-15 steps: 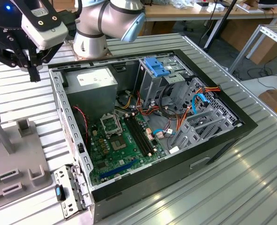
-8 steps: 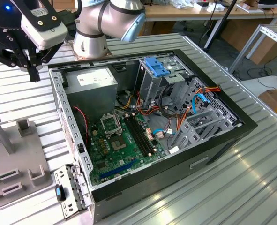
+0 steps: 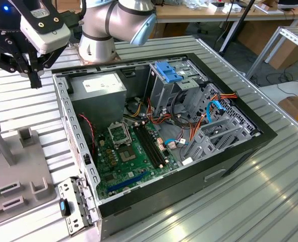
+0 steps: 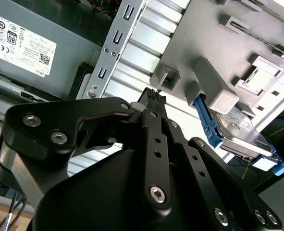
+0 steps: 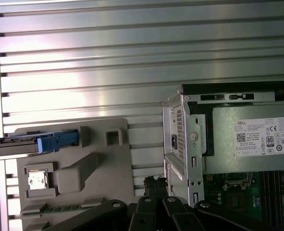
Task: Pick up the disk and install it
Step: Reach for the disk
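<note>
- One slatted metal table (image 3: 249,201) carries everything.
- One open PC case (image 3: 224,174) lies on it, green board (image 3: 133,151) facing up.
- Grey fixture (image 3: 17,176) sits on the table at the exterior view's left, just beside the case.
- Grey power supply (image 3: 96,91) with a white sticker fills the case corner nearest the arm; a cage with a blue top (image 3: 166,75) is also inside.
- Gripper (image 3: 34,78) hangs above the table off that same case corner. In both wrist views its tip (image 4: 151,96) is over bare slats between fixture and case.
- Fingers (image 5: 154,182) are pressed together and grip nothing.
- Disk (image 4: 245,137) stands on edge in a slot of the fixture, its blue carrier (image 5: 60,140) along the edge.
- Disk (image 5: 17,143) is apart from the fingertips, across the fixture from them, no contact.
</note>
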Action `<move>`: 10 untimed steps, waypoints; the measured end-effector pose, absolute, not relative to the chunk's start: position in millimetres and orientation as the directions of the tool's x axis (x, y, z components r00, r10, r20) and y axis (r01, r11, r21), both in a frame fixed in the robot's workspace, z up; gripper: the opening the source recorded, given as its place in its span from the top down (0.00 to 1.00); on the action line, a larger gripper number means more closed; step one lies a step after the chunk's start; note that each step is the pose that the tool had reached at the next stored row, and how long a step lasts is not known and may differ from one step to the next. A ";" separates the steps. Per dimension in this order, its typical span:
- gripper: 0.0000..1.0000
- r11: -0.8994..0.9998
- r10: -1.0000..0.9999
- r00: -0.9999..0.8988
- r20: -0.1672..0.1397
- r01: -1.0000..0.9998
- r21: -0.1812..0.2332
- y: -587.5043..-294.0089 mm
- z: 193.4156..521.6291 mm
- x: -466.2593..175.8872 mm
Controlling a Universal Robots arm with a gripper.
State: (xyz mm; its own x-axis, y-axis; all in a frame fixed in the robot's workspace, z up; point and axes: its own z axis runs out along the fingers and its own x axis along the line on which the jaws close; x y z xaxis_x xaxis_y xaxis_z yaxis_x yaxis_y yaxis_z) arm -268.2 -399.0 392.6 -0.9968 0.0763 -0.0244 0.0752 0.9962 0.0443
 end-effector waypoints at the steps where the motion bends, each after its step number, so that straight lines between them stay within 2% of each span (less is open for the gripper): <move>1: 0.89 0.996 0.076 -0.997 -0.024 0.075 0.044 -399.0 392.6 -271.3; 10: 0.89 0.996 0.076 -0.997 -0.024 0.075 0.044 -399.0 392.6 -274.3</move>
State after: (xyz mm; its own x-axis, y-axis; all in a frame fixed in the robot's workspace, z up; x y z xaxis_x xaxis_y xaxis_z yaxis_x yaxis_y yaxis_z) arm -274.3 -399.0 392.6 -0.9968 0.0762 -0.0245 0.0751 0.9962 0.0443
